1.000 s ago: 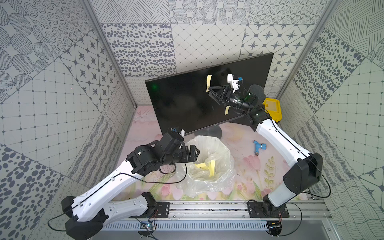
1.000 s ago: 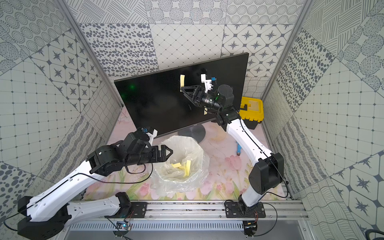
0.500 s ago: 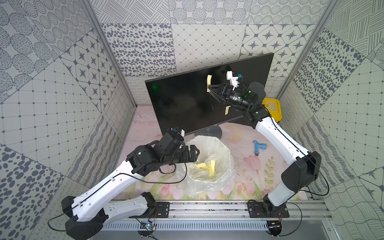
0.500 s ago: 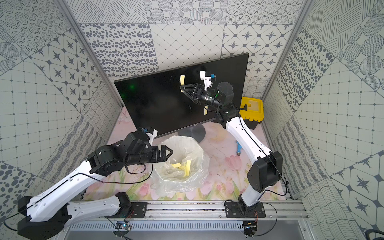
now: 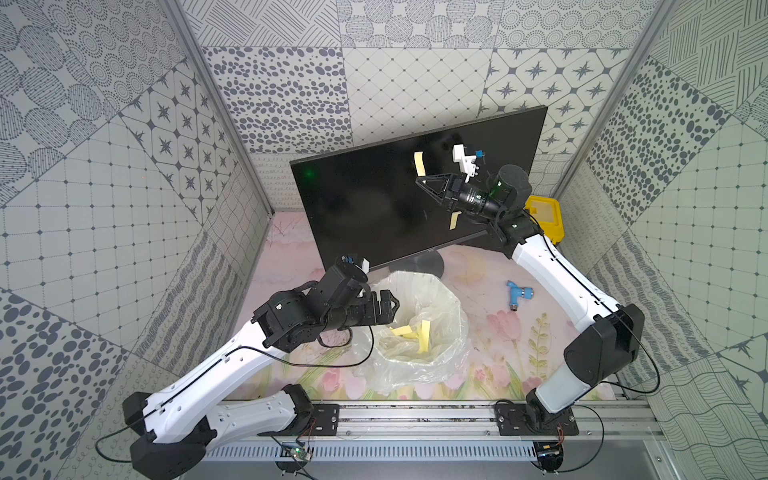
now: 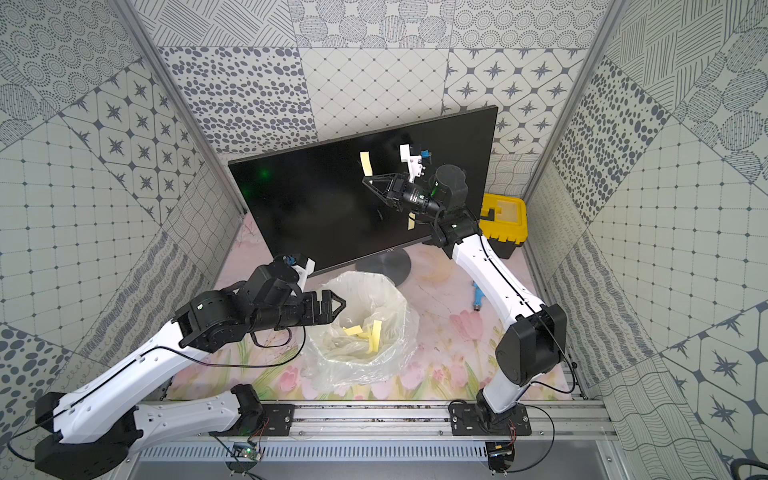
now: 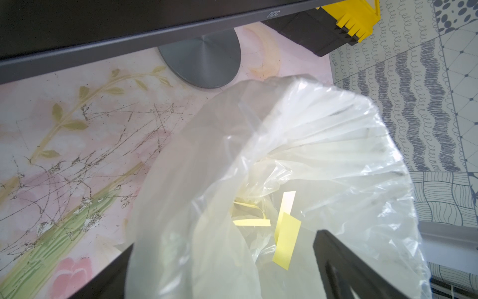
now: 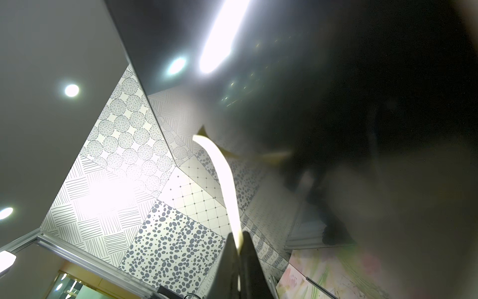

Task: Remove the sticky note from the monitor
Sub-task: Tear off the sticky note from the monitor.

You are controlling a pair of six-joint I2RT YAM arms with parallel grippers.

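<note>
Risks first: right gripper [image 5: 419, 179] has its fingers [image 8: 227, 261] clenched on just the lower tip of the narrow pale-yellow paper sticky note [image 5: 419, 164], so we judge a fast or straight-out pull could slip the paper free or tear the thin strip. Those fingers sit very close to the large flat black-screened monitor [image 5: 365, 208]; any push forward could scrape the screen or rock it on its round stand [image 5: 424, 264]. A second short yellow strip [image 5: 456, 219] is stuck lower on the screen, partly behind the right gripper's body, so a careless retreat could knock it. Glue may also cling to a finger and spoil the drop into the clear plastic bag [image 5: 455, 332] near the middle of the worktop [image 5: 478, 266], where yellow strips [image 5: 424, 332] already lie. At that bag's rim hangs the left gripper [image 5: 392, 305], fingers [image 7: 341, 264] spread apart, nothing pinched that we can see.

Where: sticky note sits on the screen close to its top edge, about midway between the side edges. Monitor stands toward the far edge of the worktop. Long axis runs top-edge to bottom-edge of the screen, slightly tilted. Upper end looks stuck; lower end points down and out, bowing off the glass into the fingers in the right wrist view.
</note>
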